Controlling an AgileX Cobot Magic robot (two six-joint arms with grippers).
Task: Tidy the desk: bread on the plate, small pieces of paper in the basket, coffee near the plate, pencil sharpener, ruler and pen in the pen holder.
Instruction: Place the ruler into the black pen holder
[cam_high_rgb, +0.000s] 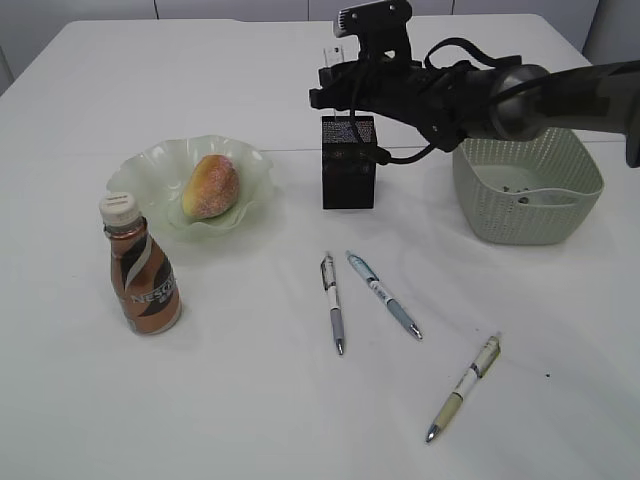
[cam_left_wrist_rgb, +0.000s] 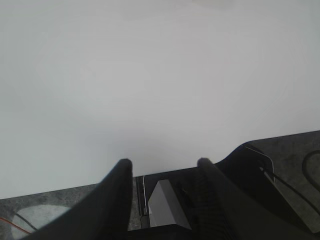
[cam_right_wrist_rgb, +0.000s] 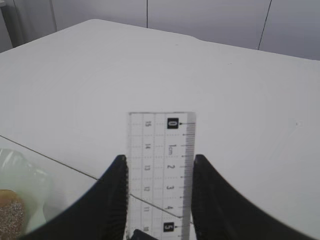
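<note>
My right gripper reaches across to just above the black pen holder and is shut on a clear ruler. The ruler stands upright with its zero end up; its lower end is hidden. Three pens lie on the table: one, a second and a third. The bread lies on the pale green plate. The coffee bottle stands in front of the plate. My left gripper is open and empty over the table edge. No pencil sharpener shows.
The pale green basket stands to the right of the pen holder, with small paper pieces inside. The right arm passes over the basket's back rim. The left wrist view shows bare white table.
</note>
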